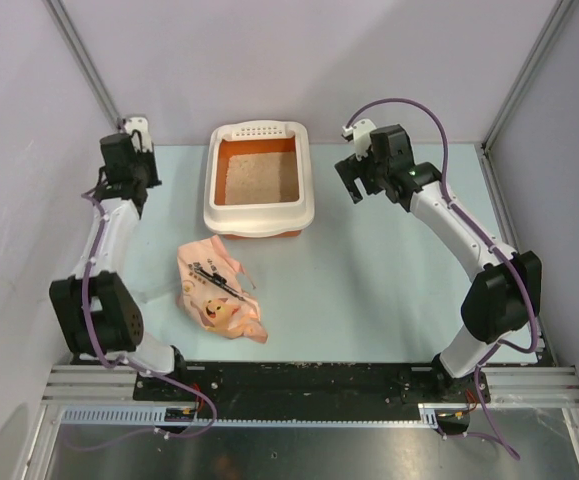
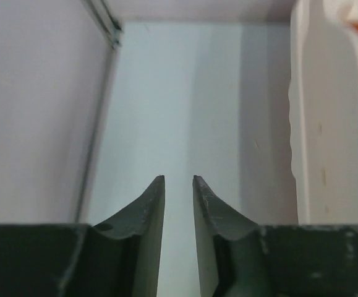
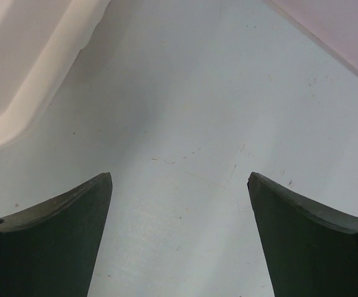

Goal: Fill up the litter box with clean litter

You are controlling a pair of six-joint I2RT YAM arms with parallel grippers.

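Note:
The litter box stands at the back middle of the table, cream rim, orange walls, perforated strip at the far end. Tan litter covers its floor. The pink-peach litter bag lies flat on the table in front of the box, to its left. My left gripper hangs left of the box, empty, with its jaws a narrow gap apart; the box's white wall is on its right. My right gripper hangs right of the box, wide open and empty; the box's corner shows at upper left.
A small black clip lies on the bag. Grey enclosure walls stand close behind and beside both arms, with metal posts at the back corners. The pale table stretches between bag and right arm.

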